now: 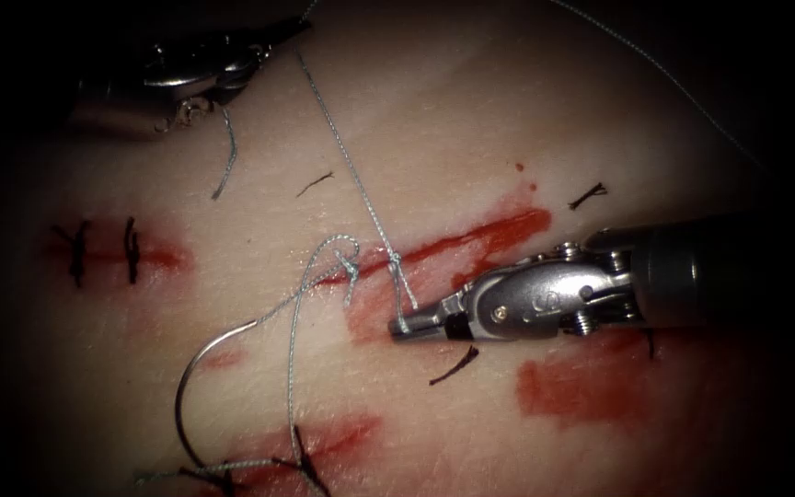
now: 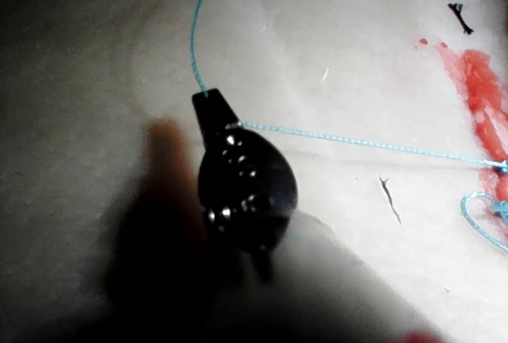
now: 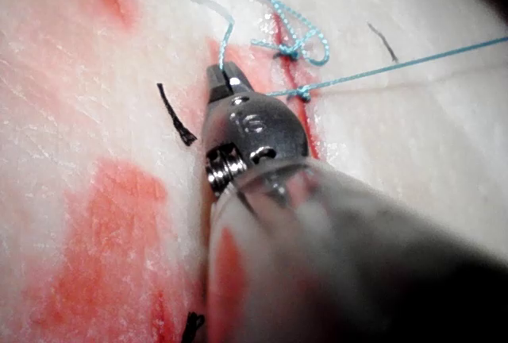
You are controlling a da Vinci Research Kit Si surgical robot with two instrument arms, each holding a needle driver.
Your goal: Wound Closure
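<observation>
The tissue has a red cut running across the middle. A knot of pale thread sits on the cut. From the knot, one strand rises to my left tool at the upper left, whose jaws are shut on it. A short strand drops to my right tool, just right of the knot, jaws shut on that thread end. The curved needle lies free on the tissue at the lower left, held by neither tool, with thread trailing from it to a loop.
Dark finished stitches cross the cut at the far left, and more sit at the bottom edge. Cut thread bits lie about. Red fluid smears the tissue below my right tool.
</observation>
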